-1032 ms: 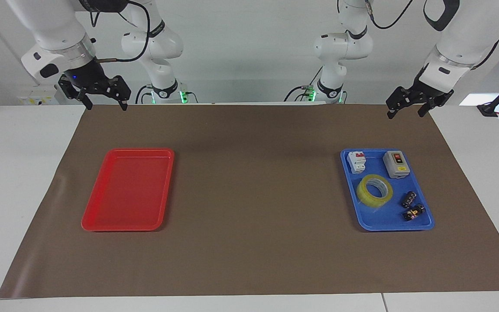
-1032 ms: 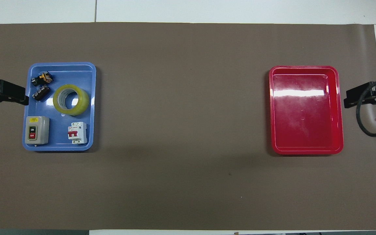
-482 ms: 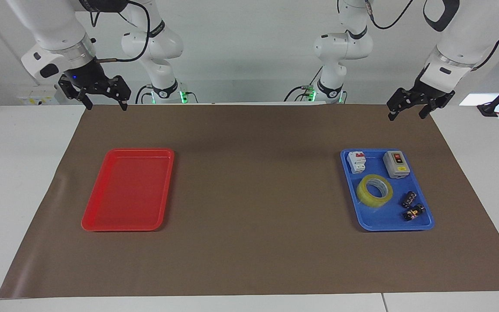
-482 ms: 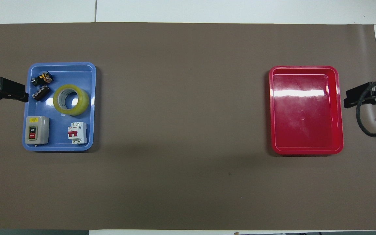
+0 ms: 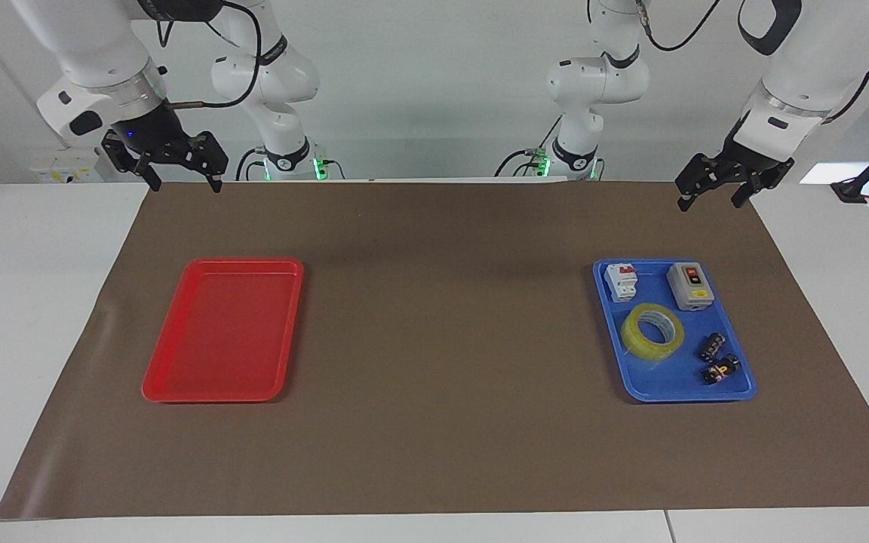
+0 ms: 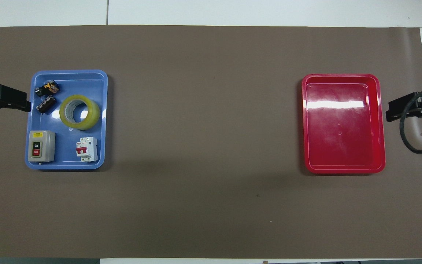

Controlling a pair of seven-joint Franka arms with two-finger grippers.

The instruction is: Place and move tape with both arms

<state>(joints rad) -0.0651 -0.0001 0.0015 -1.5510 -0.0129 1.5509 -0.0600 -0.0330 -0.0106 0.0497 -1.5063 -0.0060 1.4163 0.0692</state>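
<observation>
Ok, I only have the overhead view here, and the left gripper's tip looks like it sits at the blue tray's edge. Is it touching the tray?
Observer: No. The facing view shows the left gripper hanging high in the air, well above the blue tray. It touches nothing.
Operator: Are its fingers open?
Observer: Yes, open and empty. The tape lies flat in the tray, and nothing grips it.
Operator: And the right one?
Observer: The right gripper is also raised, open and empty. It is over the edge of the brown mat at the right arm's end, not over the red tray. That arm waits.
</observation>
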